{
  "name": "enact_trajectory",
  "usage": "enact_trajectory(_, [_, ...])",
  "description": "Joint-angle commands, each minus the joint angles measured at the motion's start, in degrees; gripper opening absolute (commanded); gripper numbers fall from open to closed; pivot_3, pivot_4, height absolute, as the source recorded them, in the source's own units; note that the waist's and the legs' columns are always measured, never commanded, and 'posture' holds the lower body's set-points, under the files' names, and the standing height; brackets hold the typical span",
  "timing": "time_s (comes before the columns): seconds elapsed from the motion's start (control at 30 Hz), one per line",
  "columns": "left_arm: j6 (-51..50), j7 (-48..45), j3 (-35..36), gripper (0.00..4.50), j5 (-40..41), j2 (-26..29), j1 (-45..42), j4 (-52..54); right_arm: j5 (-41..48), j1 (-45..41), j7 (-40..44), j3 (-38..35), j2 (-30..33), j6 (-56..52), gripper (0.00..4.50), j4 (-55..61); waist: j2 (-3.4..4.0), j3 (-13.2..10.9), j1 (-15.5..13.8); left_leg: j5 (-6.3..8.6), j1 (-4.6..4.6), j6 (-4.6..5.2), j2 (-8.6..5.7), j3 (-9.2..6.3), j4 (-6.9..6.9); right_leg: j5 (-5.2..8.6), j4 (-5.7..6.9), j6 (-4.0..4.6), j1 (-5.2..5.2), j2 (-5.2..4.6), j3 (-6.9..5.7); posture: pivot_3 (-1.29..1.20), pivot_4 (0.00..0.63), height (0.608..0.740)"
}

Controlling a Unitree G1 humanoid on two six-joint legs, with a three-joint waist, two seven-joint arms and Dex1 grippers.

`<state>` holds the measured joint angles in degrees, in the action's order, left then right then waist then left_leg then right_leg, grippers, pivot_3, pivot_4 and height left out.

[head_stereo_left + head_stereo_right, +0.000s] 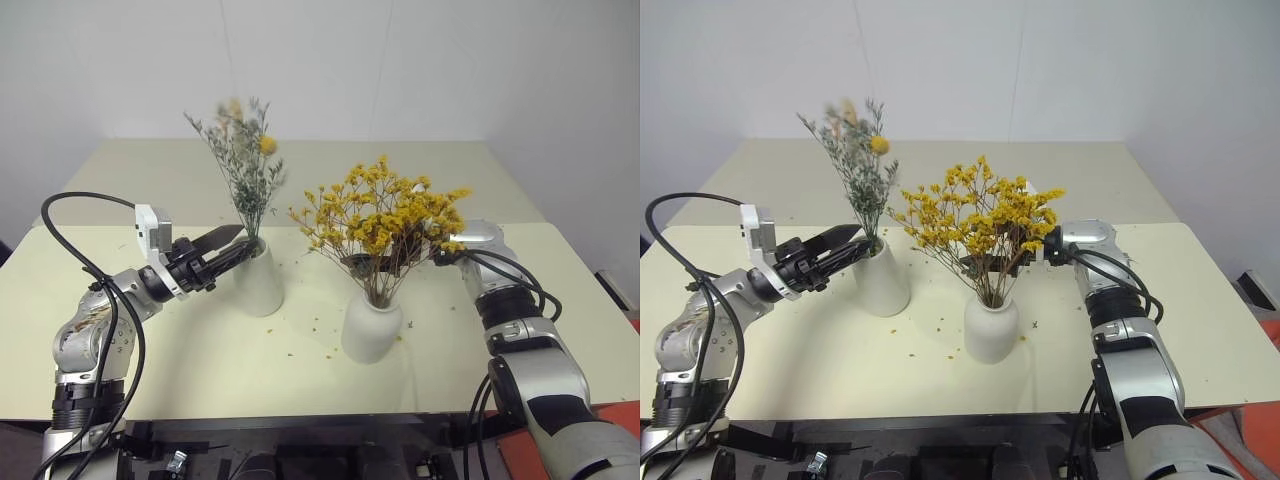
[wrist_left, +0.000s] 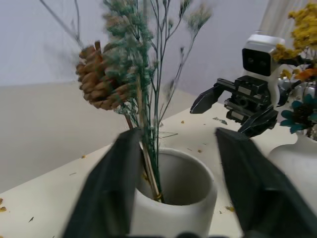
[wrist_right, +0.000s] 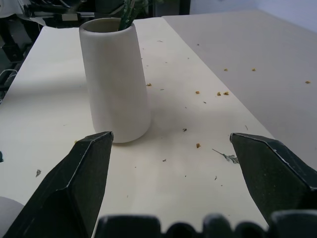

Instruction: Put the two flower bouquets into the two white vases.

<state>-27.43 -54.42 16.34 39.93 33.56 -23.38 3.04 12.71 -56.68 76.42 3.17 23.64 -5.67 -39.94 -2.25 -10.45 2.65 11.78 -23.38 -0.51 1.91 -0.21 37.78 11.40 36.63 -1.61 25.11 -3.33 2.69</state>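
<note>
Just ahead of the left gripper [image 2: 173, 198], between its two parted black fingers [image 2: 106, 193], the tall vase [image 1: 259, 280] is seen: a matte white tapered cone with a wide mouth. Nothing is clasped by these fingers; they flank the vase rim, and whether they touch it cannot be told. Inside the mouth the green sprig [image 1: 243, 165] is lodged, its thin stems leaning against the wall nearest the left finger. It is grey-green and feathery, with a brownish plume and one small yellow head near the top. No writing or label can be read on anything.

Beside the right gripper [image 2: 233, 111], the squat vase [image 1: 371, 326] is placed: white, rounded, narrow-necked. From its neck the yellow spray [image 1: 385, 215] rises on thin brown stems and fans out as a bushy yellow-orange mass, partly screening that gripper. The right jaws are spread wide and hold nothing; past them, well apart, the tall vase is faced. Yellow crumbs [image 3: 221, 93] are scattered over the cream table [image 1: 200, 355] around both vases.
</note>
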Motion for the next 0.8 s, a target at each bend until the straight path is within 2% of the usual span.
enact_trajectory(0.03, [-0.6,0.5,2.9,3.81,1.9,2.1,2.7,5.0,1.8,0.3,0.1,-1.7,0.7,-0.5,4.5,2.5,0.0,0.0,0.1,0.0,0.0,0.0,0.01,0.0,0.0,0.0,0.0,0.0,0.0,0.0,0.0,0.0,0.15,0.74])
enact_trajectory(0.1, [-1.3,0.8,3.8,4.48,2.6,3.0,4.3,6.5,1.8,0.4,0.0,-1.7,0.7,-0.5,4.5,2.7,0.0,0.0,0.0,0.0,0.0,0.0,0.02,0.0,-0.01,0.0,0.0,0.01,0.0,0.01,0.0,0.0,0.15,0.74])
enact_trajectory(0.33, [-1.8,0.3,6.5,4.48,5.1,5.0,8.8,9.6,2.4,2.4,-0.9,-2.8,2.3,-1.2,4.5,5.2,0.0,0.0,-0.1,0.0,0.02,0.0,0.02,0.0,-0.01,0.03,0.0,0.02,0.0,0.01,-0.01,0.0,0.15,0.74])
enact_trajectory(0.5, [-1.8,-2.4,6.6,4.48,6.2,7.0,10.5,10.9,3.9,5.6,-3.6,-6.1,6.4,-2.8,4.5,10.1,0.0,0.0,-0.4,0.0,0.01,0.0,0.01,0.01,0.0,0.04,-0.02,0.01,-0.02,0.0,-0.02,0.0,0.15,0.74])
enact_trajectory(0.8, [-1.5,-7.4,5.3,4.48,5.6,11.4,12.4,10.4,7.6,19.8,-8.7,-12.3,15.3,-9.9,4.5,27.6,0.0,0.0,-0.4,0.0,0.04,0.01,0.04,0.03,-0.02,0.33,-0.04,-0.24,-0.02,0.01,-0.02,0.0,0.15,0.74])
